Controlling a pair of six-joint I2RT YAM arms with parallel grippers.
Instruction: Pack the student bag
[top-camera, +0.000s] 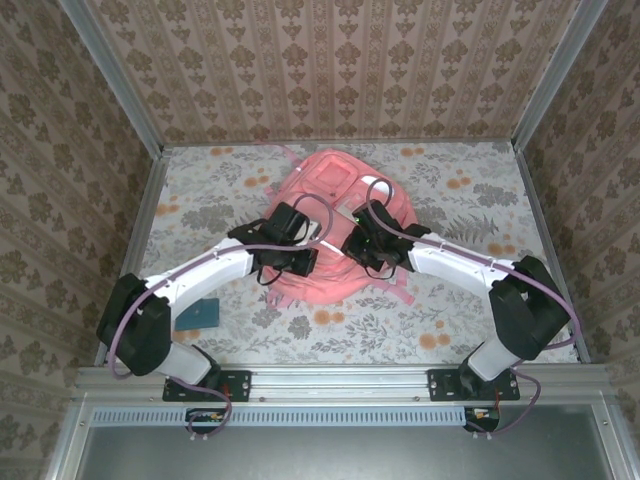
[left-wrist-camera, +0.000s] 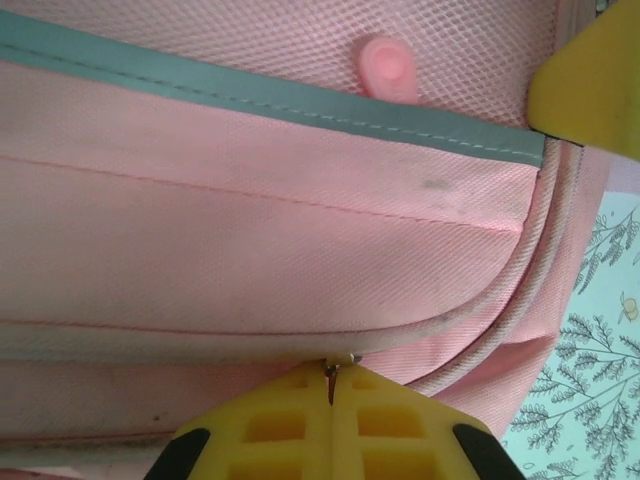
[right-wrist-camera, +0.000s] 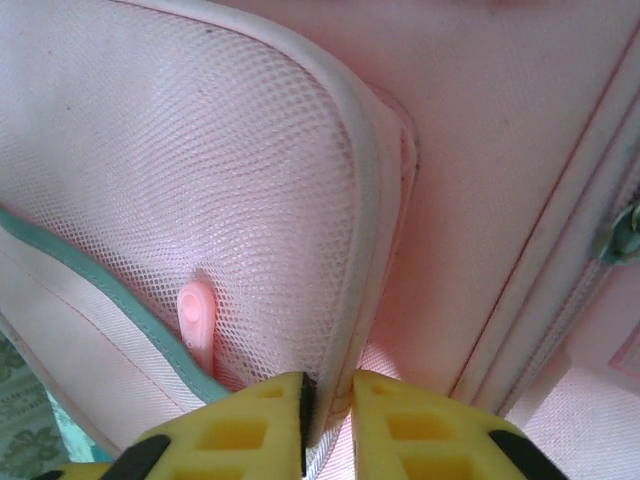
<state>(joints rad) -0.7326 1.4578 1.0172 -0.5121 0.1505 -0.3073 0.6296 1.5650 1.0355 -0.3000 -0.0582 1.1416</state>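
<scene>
The student bag (top-camera: 335, 205), a big pink backpack, lies flat in the middle of the table. My left gripper (top-camera: 300, 250) rests on its near left part and my right gripper (top-camera: 362, 245) on its near right. In the left wrist view the yellow fingers (left-wrist-camera: 270, 425) are shut on a small metal zipper pull (left-wrist-camera: 330, 372) at a seam of the bag (left-wrist-camera: 250, 230). The right gripper (right-wrist-camera: 328, 400) is closing on the piped edge of a mesh pocket (right-wrist-camera: 365, 250). A pink tab (right-wrist-camera: 197, 320) sits on the mesh.
A small dark blue flat object (top-camera: 203, 313) lies on the floral tablecloth (top-camera: 470, 200) near the left arm. Patterned walls close in the table on three sides. A teal strip (left-wrist-camera: 250, 92) runs across the bag's pocket, and a yellow finger of the other gripper (left-wrist-camera: 590, 90) shows at the upper right.
</scene>
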